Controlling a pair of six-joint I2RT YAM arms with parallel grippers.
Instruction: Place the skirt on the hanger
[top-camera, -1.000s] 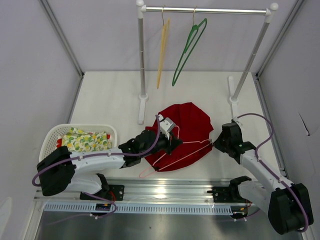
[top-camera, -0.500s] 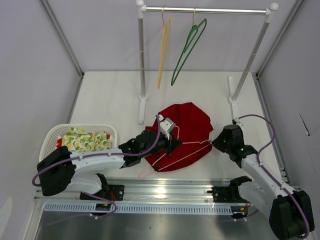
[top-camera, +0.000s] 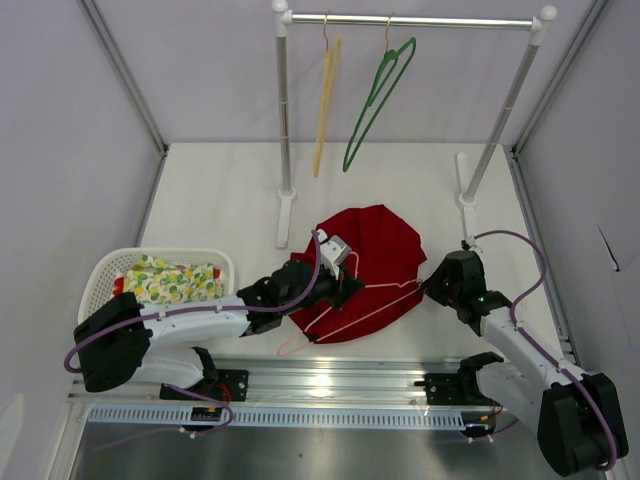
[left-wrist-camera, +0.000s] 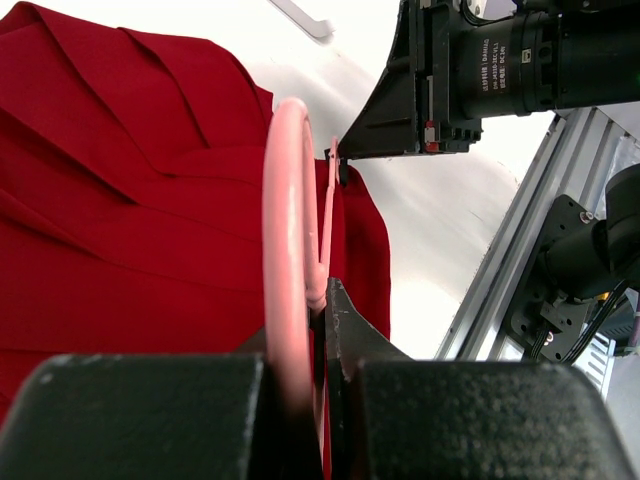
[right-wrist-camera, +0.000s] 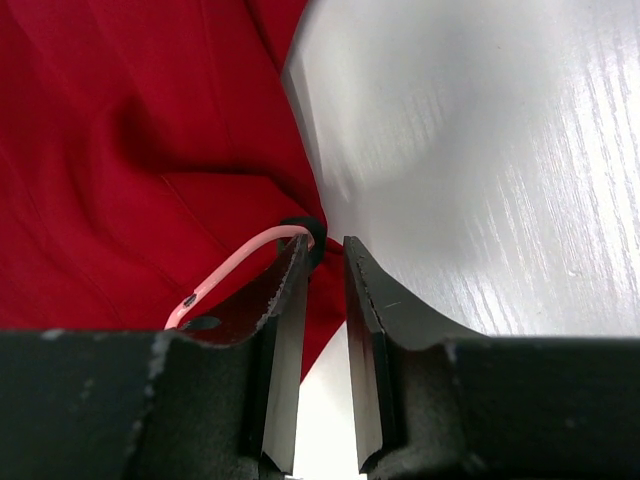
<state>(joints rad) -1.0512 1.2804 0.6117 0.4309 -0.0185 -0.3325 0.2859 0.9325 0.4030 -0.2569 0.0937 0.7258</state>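
pink hanger (left-wrist-camera: 290, 200) clamped in the left hand (left-wrist-camera: 316, 312), deep-red skirt (left-wrist-camera: 130, 200) spread beneath, right hand (left-wrist-camera: 343, 162) at its far end

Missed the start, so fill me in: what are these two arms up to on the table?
They are working on getting the red skirt onto the pink hanger. The left claw is shut on the hanger near its hook end, and the hanger lies on top of the skirt, which is spread flat on the table. The right claw sits at the hanger's far tip by the skirt's edge, fingers slightly apart with nothing between them. The skirt is not yet on the hanger.
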